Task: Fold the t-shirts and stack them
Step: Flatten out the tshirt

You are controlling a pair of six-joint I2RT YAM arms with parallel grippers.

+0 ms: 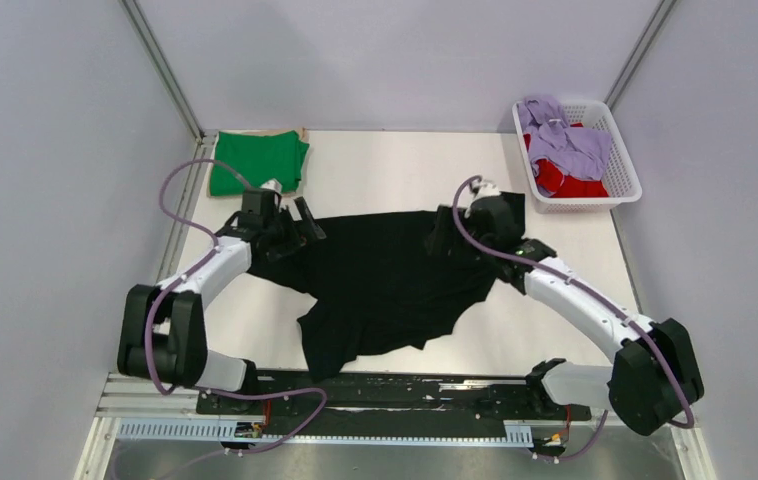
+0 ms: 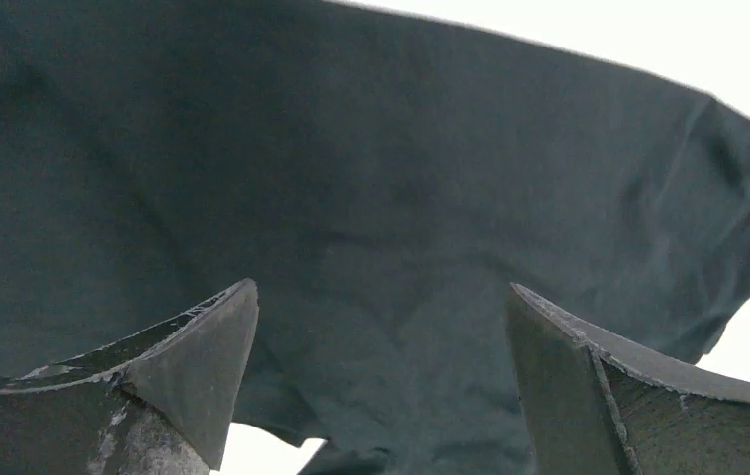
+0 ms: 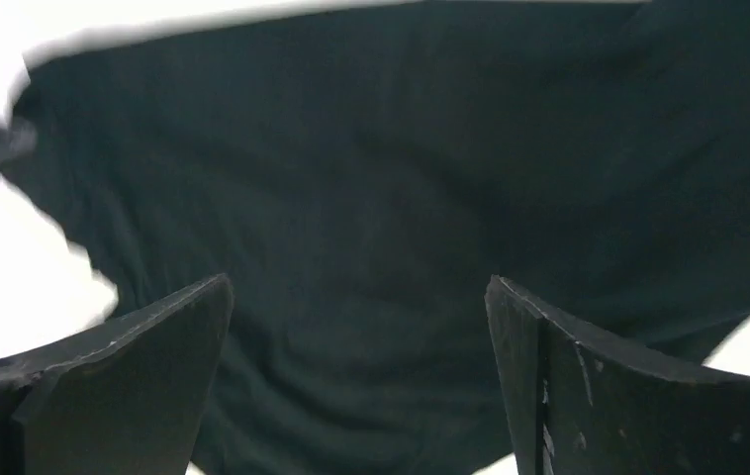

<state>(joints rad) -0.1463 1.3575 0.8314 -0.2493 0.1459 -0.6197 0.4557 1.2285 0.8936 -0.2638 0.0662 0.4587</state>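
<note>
**A:** Surface first: what is the pale matte surface carrying?

**B:** Mostly the black short-sleeved fabric t-shirt. It is lying opened out across the middle, rumpled along its near hem and not yet folded. I judge it is sitting there because both arms are reaching that spot comfortably.

**A:** And the white plastic lattice basket?

**B:** It is standing at the far right corner, well apart from the black shirt. It is holding a crumpled lavender t-shirt lying over a red t-shirt. Keeping the unfolded ones in there is probably keeping them out of the folding area.

**A:** What about the bright green t-shirt?

**B:** It is resting as a neat folded rectangle at the far left corner, near the left arm. It looks to be starting the stack, off to the side where spreading cloth is not disturbing it.

**A:** What are the arms doing?

**B:** The white-and-black left arm is reaching to the shirt's left end, and the matching right arm to its far right end. The left jaws and right jaws are both standing spread wide, grasping nothing. Each wrist view is showing dark cloth beyond the parted fingers, with none pinched between them. Sitting at opposite ends is likely suiting a two-sided pull to flatten the shirt.
</note>
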